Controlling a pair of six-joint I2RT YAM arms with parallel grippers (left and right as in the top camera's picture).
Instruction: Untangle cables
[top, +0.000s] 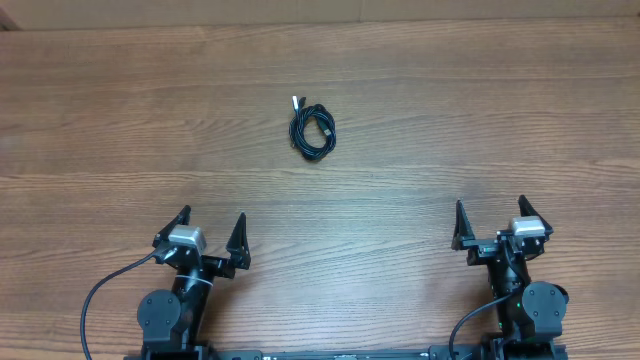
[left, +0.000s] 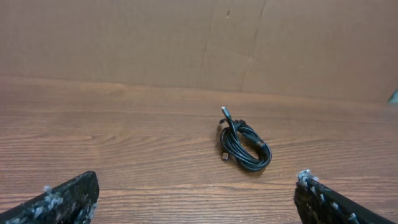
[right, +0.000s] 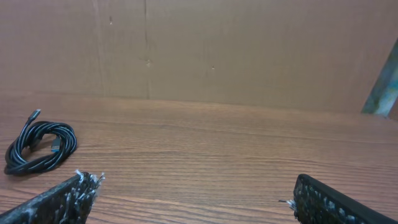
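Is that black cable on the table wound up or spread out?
Wound up: the cables lie as one small coil on the table, a silver-tipped end poking out.

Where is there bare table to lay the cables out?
Bare table runs left and right of the coiled cables, and between them and the open left hand and right hand. Nowhere crowded; only the coil is bunched.

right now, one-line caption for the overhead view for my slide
Coiled thin black cables lie on the wooden table, beyond the open left gripper and open right gripper.
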